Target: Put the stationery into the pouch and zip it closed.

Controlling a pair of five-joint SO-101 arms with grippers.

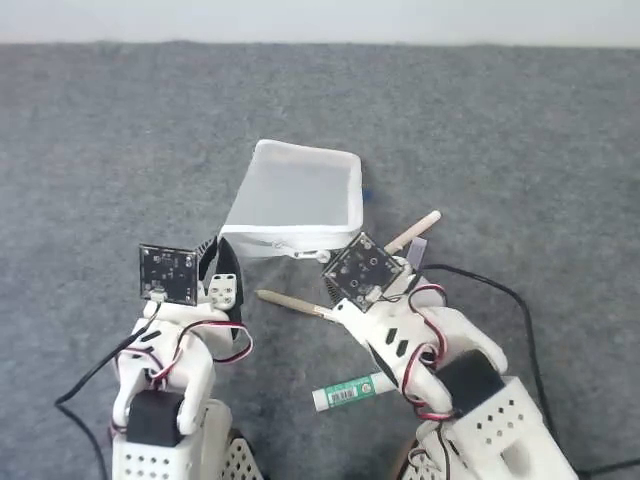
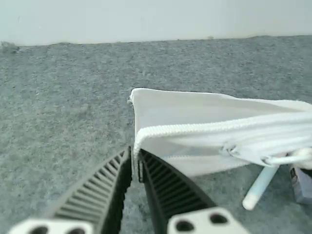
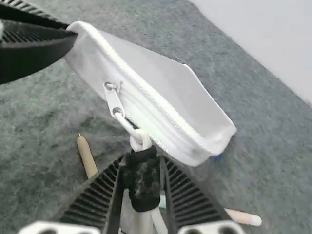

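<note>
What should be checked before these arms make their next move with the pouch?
1. Left gripper clamped on the pouch corner: ok.
2. Right gripper holding the zipper pull cord: ok.
3. Stationery inside the pouch: not ok; the pencil and glue stick lie outside it.
4. Pouch mouth open enough to load: cannot tell.
5. Pouch ready to zip closed: not ok, items remain out.

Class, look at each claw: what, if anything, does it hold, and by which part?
The left claw pinches the pouch by its zip-end corner; the right claw grips the zip's white pull cord.
</note>
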